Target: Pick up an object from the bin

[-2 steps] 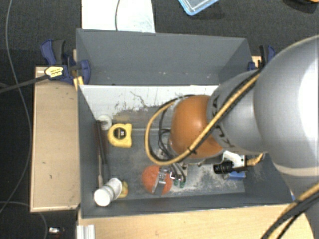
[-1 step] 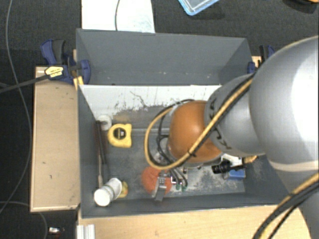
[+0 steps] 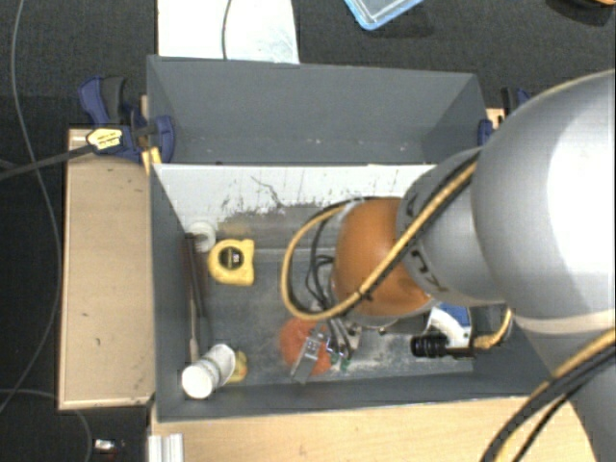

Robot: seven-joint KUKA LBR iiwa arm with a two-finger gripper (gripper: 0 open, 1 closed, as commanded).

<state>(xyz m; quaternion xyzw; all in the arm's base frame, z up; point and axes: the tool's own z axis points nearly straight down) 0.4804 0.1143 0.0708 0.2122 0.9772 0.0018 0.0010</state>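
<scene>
My gripper [image 3: 323,350] is low in the front middle of the bin, beneath the arm's orange cover. It sits right against a red-orange rounded thing [image 3: 295,336], whose left part shows while the rest is hidden by the gripper. Whether that thing is held cannot be told. A yellow tape measure [image 3: 232,261] lies to the upper left of the gripper, apart from it. Close to the right, a black cylindrical thing [image 3: 431,346] lies on the bin floor, with a blue and white thing [image 3: 451,321] just behind it.
A white bottle with a yellowish end [image 3: 209,371] lies in the front left corner. A long dark tool [image 3: 193,301] with a white knob runs along the left wall. The arm covers the bin's right side.
</scene>
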